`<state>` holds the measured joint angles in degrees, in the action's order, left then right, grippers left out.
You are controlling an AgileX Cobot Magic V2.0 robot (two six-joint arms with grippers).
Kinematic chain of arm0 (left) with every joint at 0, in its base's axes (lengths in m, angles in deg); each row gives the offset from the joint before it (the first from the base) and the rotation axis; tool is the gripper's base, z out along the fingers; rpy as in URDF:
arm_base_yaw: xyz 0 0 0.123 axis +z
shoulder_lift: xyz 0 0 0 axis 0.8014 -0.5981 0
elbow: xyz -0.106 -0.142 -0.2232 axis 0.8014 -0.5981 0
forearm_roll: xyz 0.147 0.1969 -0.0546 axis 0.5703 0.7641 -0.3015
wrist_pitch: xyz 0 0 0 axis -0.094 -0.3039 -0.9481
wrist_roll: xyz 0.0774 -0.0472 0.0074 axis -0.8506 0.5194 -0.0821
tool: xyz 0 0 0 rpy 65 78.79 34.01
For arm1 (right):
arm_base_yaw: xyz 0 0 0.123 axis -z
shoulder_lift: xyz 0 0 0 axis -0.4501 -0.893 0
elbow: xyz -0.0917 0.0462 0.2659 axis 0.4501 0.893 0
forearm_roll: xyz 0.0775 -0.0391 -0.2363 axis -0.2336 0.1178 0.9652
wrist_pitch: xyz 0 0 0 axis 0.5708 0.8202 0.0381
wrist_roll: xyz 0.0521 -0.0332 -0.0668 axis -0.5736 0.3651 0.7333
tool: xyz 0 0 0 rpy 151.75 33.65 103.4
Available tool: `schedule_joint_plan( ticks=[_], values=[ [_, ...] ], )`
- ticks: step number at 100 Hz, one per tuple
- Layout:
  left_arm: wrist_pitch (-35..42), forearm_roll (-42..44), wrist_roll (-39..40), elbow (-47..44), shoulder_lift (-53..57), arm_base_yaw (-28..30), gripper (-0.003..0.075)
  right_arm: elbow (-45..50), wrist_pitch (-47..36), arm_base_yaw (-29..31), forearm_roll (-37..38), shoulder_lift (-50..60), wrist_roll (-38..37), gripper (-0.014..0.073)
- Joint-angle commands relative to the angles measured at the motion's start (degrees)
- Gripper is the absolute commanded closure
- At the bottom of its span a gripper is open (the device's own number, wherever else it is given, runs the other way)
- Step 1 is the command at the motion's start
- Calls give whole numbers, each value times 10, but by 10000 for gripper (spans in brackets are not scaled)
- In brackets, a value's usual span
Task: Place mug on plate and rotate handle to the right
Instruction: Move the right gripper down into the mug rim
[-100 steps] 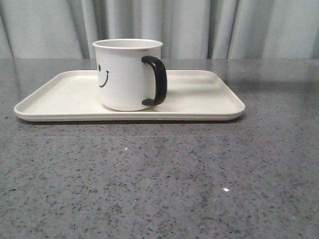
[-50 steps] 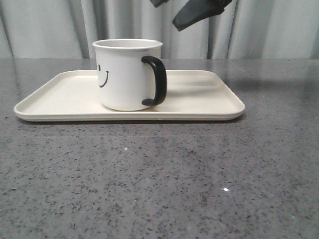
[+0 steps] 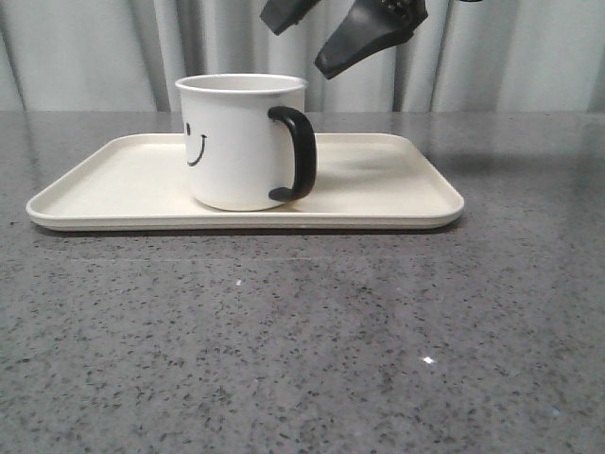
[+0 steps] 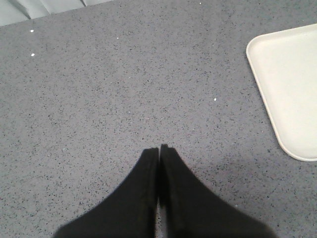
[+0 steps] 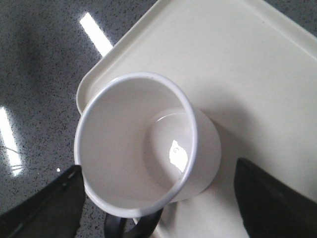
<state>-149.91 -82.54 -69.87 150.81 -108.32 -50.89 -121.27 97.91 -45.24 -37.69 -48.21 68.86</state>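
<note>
The white mug with a black smiley face stands upright on the cream plate, near the middle of its front edge. Its black handle points toward the front right. My right gripper is open and hangs above the mug, just right of its rim, touching nothing. In the right wrist view I look down into the empty mug, with the handle between my open fingers. My left gripper is shut and empty over bare table, left of the plate's corner.
The grey speckled table stretches in front of the plate. A pale curtain hangs behind the table's far edge.
My right gripper came into the front view from above and has moved down and left toward the mug. The mug and plate have not moved.
</note>
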Motion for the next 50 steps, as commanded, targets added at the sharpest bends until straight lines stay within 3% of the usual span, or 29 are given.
schedule_joint_plan(
  ticks=[1, 50],
  values=[
    [33, -4, 6, 12, 4, 2, 740, -16, 12, -4, -21, 27, -5, -20],
    [26, -4, 6, 12, 4, 2, 740, -16, -10, -15, -6, -2, -33, -20]
  ],
)
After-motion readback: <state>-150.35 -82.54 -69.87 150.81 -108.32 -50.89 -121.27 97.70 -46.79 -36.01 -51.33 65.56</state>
